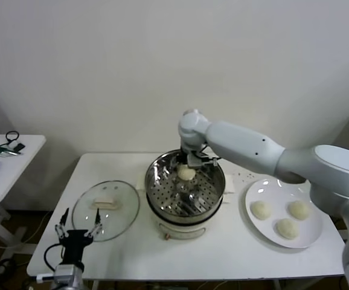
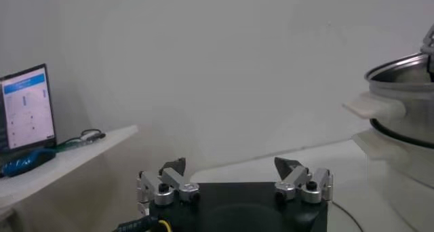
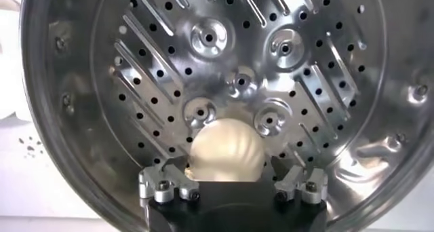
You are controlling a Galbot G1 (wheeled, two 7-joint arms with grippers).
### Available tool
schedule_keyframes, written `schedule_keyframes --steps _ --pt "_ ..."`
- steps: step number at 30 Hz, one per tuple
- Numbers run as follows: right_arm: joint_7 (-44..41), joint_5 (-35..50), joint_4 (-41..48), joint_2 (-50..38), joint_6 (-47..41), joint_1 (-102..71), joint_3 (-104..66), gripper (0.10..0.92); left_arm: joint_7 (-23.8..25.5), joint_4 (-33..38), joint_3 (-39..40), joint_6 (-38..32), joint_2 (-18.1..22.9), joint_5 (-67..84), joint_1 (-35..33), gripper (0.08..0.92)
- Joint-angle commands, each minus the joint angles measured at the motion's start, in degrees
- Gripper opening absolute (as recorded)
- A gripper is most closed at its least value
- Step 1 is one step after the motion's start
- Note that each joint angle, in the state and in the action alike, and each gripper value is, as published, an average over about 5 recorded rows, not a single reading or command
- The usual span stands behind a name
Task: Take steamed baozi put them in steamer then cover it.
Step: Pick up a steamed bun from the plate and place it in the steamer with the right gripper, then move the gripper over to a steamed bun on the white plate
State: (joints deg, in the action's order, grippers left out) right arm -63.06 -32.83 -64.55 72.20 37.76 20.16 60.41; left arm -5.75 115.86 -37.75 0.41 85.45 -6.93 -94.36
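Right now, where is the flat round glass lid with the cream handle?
In the head view the flat round glass lid lies on the white table, left of the shiny steel steamer and just beyond the idle left gripper.

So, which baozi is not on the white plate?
The baozi by the open right gripper in the steamer; the other three lie on the white plate.

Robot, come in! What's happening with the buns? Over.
Right claw open at one bun in steamer. Left claw open, parked near lid. Three buns wait on plate.
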Motion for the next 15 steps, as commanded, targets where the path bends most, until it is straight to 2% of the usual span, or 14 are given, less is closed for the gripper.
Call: schedule_keyframes --steps 1,8,12,15 --pt "-0.46 6.42 -2.19 -3.05 -2.13 1.74 -1.59 0.823 -0.02 0.07 0.36 -0.02 0.24 -0.24 0.07 0.823" --pt "-0.85 18.5 -7.08 -13.04 -7.77 8.05 0.47 0.823 0.02 0.85 0.59 0.03 0.41 -0.45 -0.23 0.823" --pt "5.45 31.62 -10.14 -20.08 -18.26 16.92 12.17 0.823 0.04 1.5 0.61 0.01 0.37 -0.44 -0.64 0.823" --pt "6.34 43.38 -11.83 -24.52 -27.24 22.95 20.63 0.823 0.04 1.91 0.63 -0.04 0.38 -0.41 -1.0 0.823"
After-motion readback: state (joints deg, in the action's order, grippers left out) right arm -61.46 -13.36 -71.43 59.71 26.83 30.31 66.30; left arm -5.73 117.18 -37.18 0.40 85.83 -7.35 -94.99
